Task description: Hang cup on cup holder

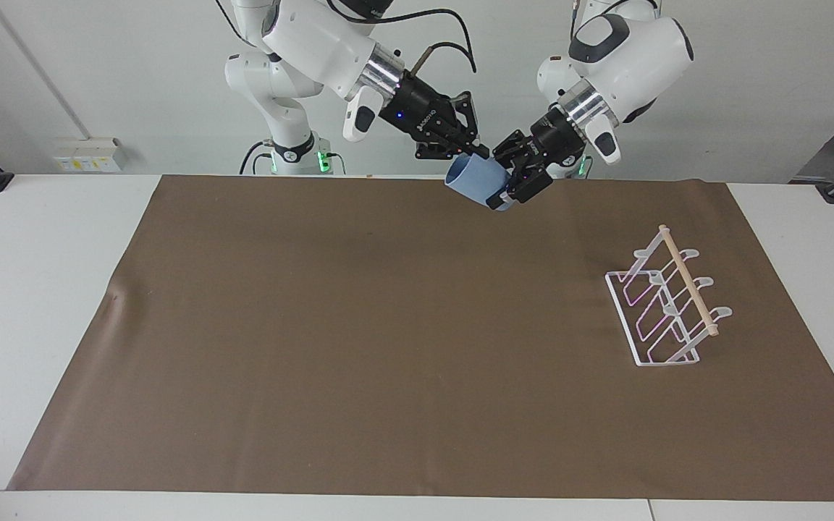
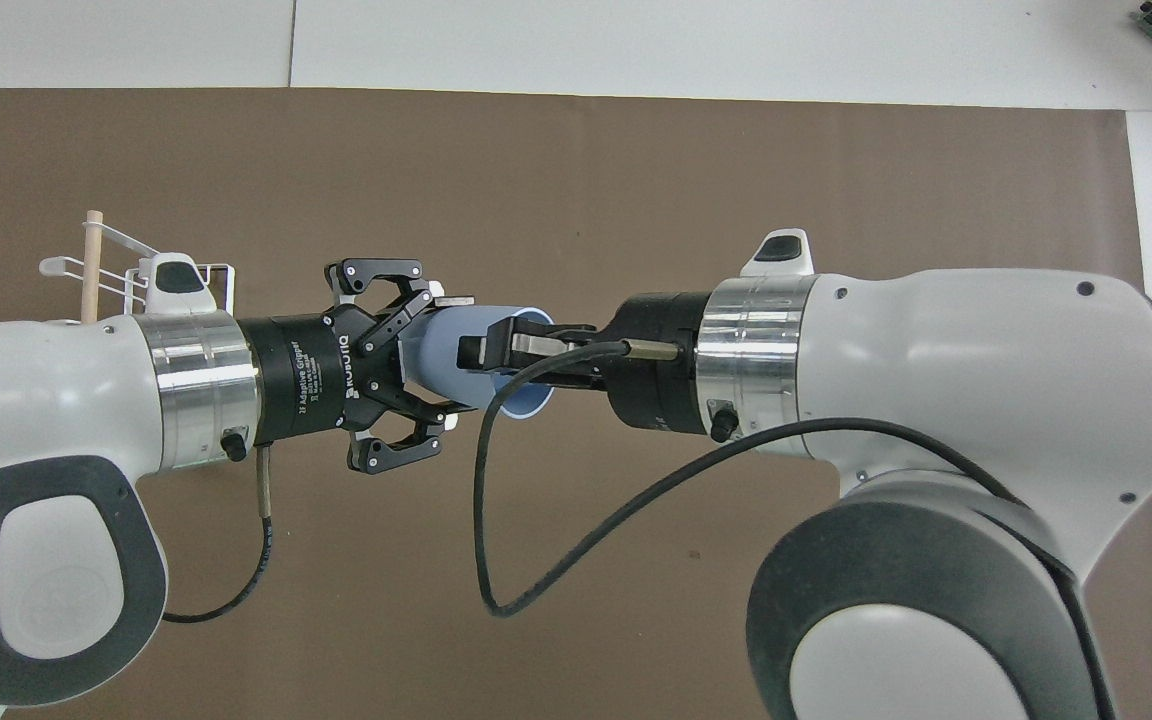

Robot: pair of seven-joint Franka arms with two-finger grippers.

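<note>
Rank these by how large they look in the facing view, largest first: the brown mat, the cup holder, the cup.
1. Brown mat, by far the largest.
2. Cup holder.
3. Cup, smallest, though both hands cover part of it.

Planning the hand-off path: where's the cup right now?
The cup is in the air between the right claw and left claw, over the middle of the mat.

Lighting: bright, even, diffuse; approx. from above. Shadows: faint, soft on matte brown table mat. Glare: mild sheen on glossy white arm shells at 3 o'clock, overhead view. Focus: sharp throughout, no motion blur. Edge distortion: negligible.
</note>
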